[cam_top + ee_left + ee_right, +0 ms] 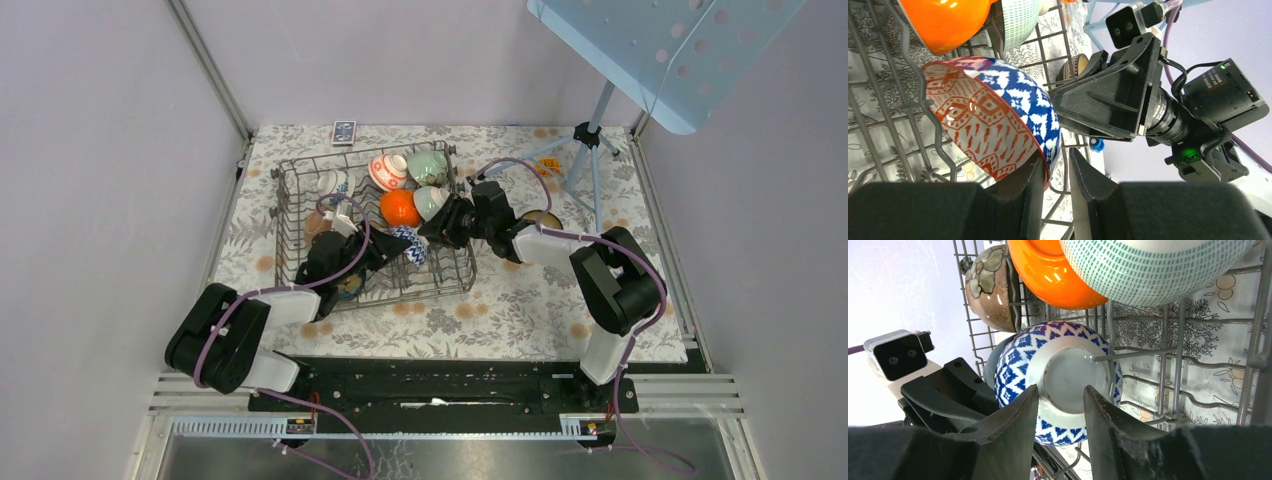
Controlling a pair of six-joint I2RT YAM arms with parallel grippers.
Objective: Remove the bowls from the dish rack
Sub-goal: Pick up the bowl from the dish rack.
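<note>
The grey wire dish rack (288, 195) holds several bowls. A blue-and-white bowl (410, 244) with a red pattern inside (983, 115) stands on edge near the rack's front right. My left gripper (1055, 162) straddles its rim: one finger lies against the inside, the other stands a little off the outer wall, and it is closing. My right gripper (1060, 390) is open just short of that bowl's white foot (1068, 372), holding nothing. Behind the blue bowl are an orange bowl (400, 208) and a teal-dotted bowl (432, 200).
A red-and-white bowl (387, 171) and a pale green bowl (428, 165) sit at the rack's back. A brown floral bowl (993, 285) is in the rack. Another bowl (543, 218) stands on the cloth right of the rack. A tripod (592, 140) stands back right.
</note>
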